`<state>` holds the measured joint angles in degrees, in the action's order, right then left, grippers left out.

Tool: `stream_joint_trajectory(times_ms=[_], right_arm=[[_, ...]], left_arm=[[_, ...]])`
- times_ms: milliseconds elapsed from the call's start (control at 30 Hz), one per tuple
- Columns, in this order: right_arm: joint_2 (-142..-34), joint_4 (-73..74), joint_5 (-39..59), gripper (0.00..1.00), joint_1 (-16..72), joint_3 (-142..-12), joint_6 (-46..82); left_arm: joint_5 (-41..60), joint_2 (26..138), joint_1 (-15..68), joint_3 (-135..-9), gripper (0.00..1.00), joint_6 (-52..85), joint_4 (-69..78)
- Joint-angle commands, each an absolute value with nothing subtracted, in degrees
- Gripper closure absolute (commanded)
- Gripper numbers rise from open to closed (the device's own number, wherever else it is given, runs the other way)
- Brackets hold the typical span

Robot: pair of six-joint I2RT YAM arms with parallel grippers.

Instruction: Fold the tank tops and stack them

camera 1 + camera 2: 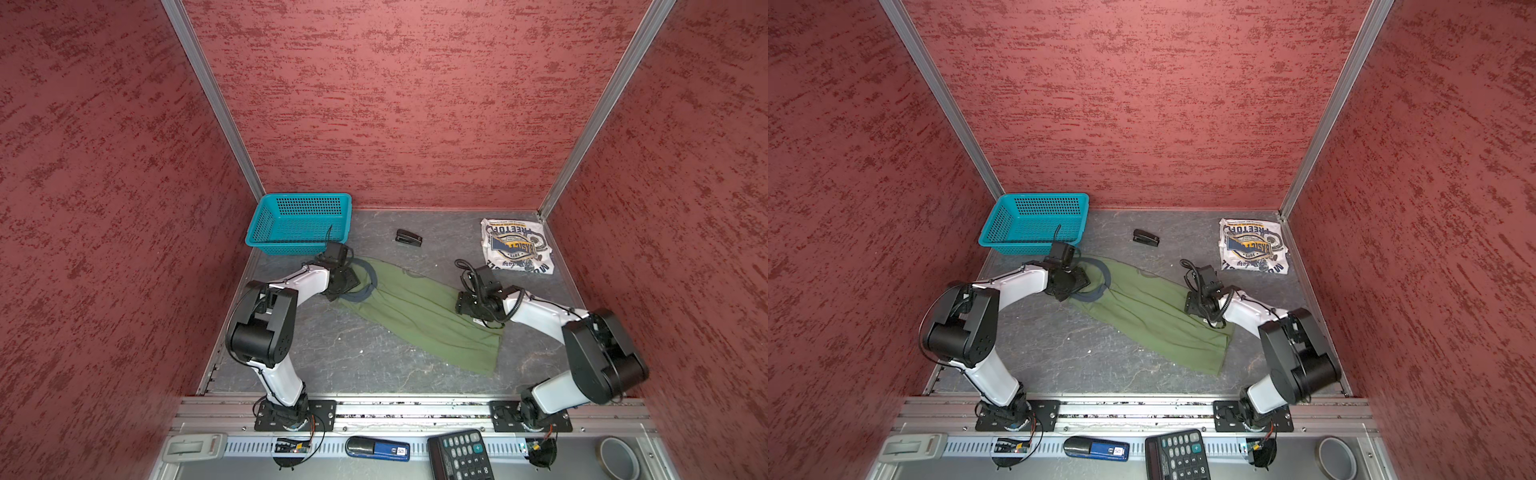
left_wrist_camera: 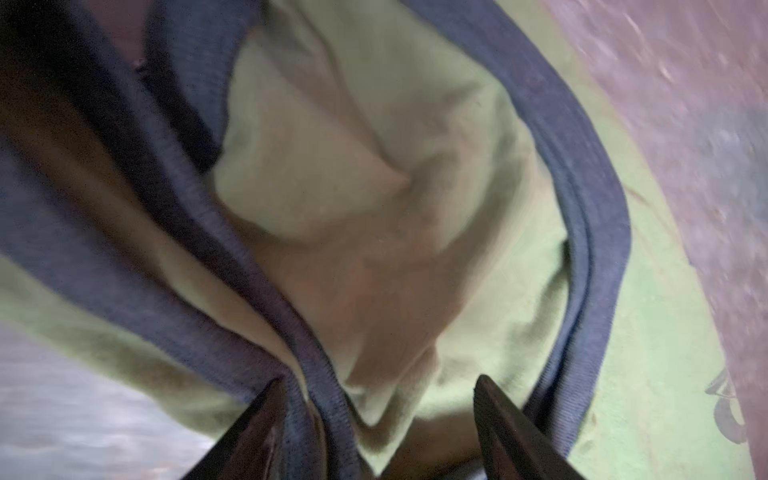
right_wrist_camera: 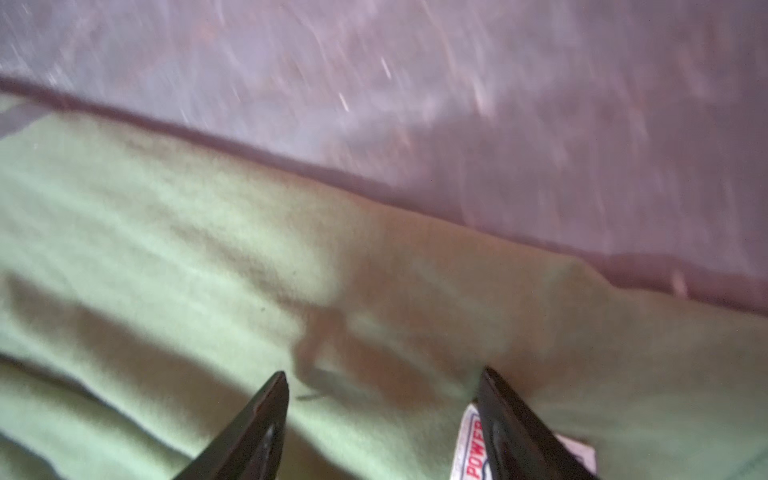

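**A:** Nearest us, on the front ledge, sits a black push-button calculator (image 1: 459,455), which has no part in this. Where are the tops?

**B:** The white tank top with the blue-and-yellow emblem (image 1: 517,246) lies folded in the far right corner of the grey mottled surface (image 1: 316,357). The olive green tank top with dark grey-blue trim (image 1: 419,316) lies long and narrow, slantwise across the middle, well apart from it.

**A:** And the jaws?

**B:** Both pairs are open. The left arm's jaws stand apart astride bunched trim and green cloth at the neck end. The right arm's jaws stand apart just over the hem end, beside a white sewn label (image 3: 471,440). Neither looks closed on cloth.

**A:** About halfway, then?

**B:** I'd judge so. The white one is done. The green one is perhaps doubled lengthwise and is yet to be folded short and laid on the white one.
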<state>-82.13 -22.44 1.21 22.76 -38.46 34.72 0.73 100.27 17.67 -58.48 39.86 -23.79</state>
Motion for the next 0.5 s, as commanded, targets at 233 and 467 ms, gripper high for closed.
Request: stream_joint_trajectory(times_ms=[233, 467], right_arm=[[-65.89, -34.43, 4.3, 0.28, 26.95, -25.42, 49.01], [-65.76, -31.23, 5.72, 0.29, 29.22, -24.19, 50.15]], left_arm=[[1.1, 113.43, 32.94, -72.24, 0.29, 40.33, -32.43], [-1.63, 124.42, 28.75, -89.75, 0.3, 34.42, -39.19]])
